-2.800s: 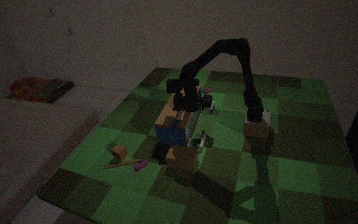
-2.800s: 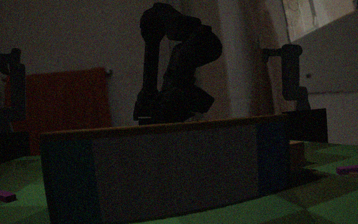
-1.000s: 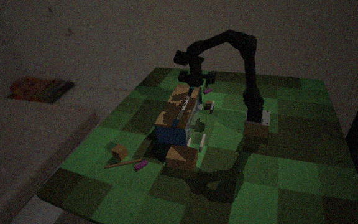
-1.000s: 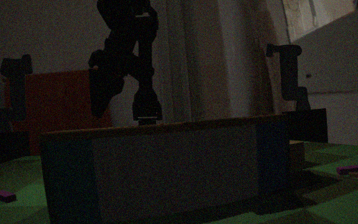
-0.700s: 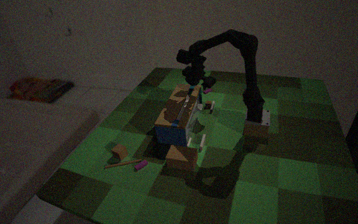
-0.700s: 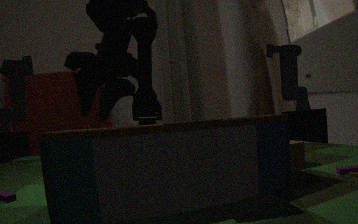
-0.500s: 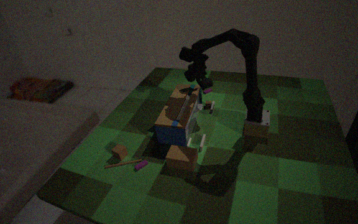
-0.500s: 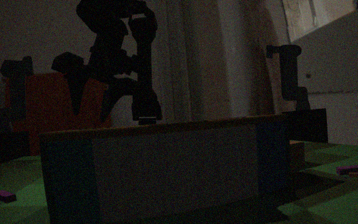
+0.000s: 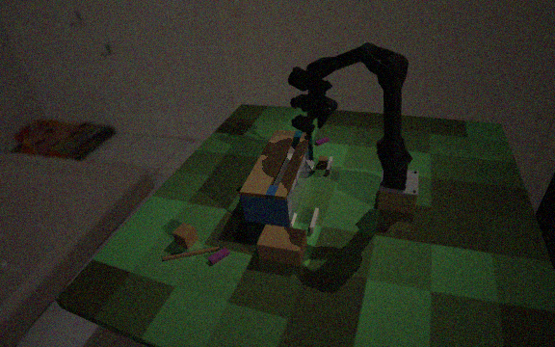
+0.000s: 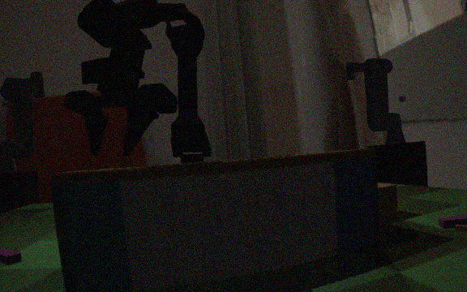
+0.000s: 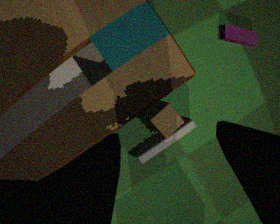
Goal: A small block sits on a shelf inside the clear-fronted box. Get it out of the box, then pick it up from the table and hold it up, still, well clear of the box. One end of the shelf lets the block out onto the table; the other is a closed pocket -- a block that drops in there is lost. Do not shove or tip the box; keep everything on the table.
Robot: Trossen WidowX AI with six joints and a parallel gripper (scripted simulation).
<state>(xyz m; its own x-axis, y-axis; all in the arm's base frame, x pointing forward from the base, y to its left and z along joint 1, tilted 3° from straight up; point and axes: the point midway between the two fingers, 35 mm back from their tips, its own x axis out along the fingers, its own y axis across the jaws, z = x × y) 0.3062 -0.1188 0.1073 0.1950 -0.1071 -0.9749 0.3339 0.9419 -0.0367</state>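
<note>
Hovering claw [image 10: 112, 152] above box [image 10: 225, 219]

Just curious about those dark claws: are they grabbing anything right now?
No, the gripper hangs above the box with its fingers apart and nothing between them.

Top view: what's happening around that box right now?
A single dark arm hangs its gripper above the far end of the box, fingers partly open and holding nothing. A small tan block lies on the green table by the box's long front side near that end, beside a white rail, not yet picked up.
</note>
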